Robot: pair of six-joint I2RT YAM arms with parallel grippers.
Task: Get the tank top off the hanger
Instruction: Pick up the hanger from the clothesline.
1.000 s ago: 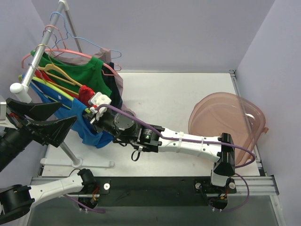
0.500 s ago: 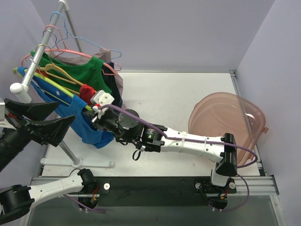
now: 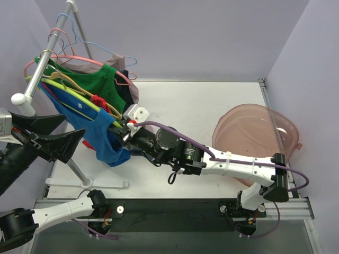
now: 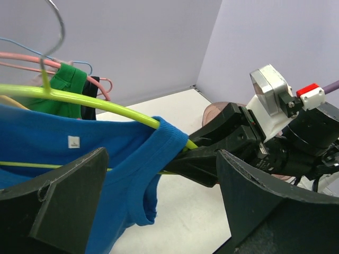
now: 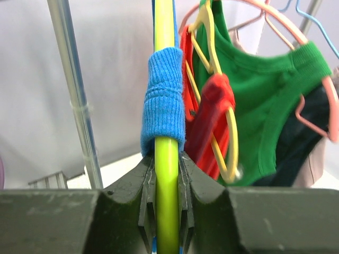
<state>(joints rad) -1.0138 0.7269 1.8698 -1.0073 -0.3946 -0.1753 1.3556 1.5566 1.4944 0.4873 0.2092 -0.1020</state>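
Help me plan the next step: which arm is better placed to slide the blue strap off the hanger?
Left. The left gripper is open and free, facing the blue tank top. The right gripper is shut on the yellow-green hanger right beside the strap, so it is busy holding it.

Top external view: from high behind the arm bases, looking down across the tabletop toward the rear wall. Left wrist view: close, near level, facing the blue tank top on its green hanger. Right wrist view: closest, sighting along that hanger toward the rack pole. All three share the hanger's end.
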